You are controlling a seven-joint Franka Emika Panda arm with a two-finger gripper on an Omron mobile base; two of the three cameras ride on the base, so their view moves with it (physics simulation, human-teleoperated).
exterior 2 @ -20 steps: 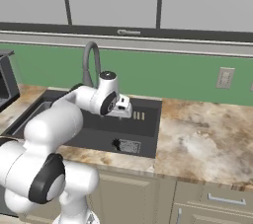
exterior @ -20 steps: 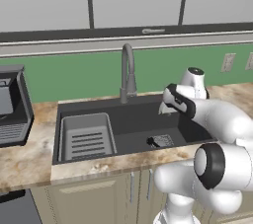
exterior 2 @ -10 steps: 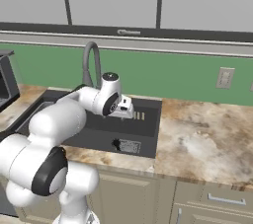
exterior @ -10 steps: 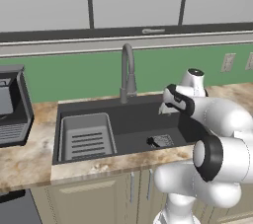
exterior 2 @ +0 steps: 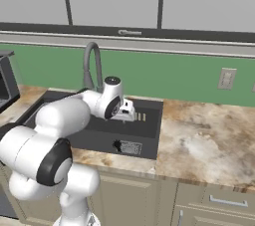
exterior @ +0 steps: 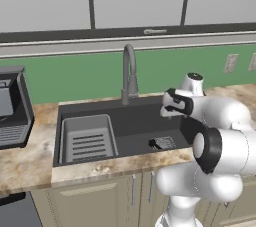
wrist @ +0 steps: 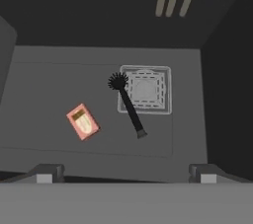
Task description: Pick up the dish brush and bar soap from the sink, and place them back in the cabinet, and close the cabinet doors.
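Since a second ago, little has changed: the arm has shifted only slightly and the gripper (wrist: 126, 172) still hangs above the sink (exterior: 145, 143), jaws spread wide and holding nothing. On the hand view, the dish brush (wrist: 126, 104) lies flat on the basin floor, its bristly head touching the corner of the square drain grate (wrist: 146, 90) and its handle running along the grate's edge. Near it, apart from the brush, lies the bar soap (wrist: 83, 122), a pinkish-orange block. From the left base view, the grey ribbed tray insert (exterior: 87, 139) sits at the basin's left end, with the gooseneck faucet (exterior: 129, 73) behind the sink.
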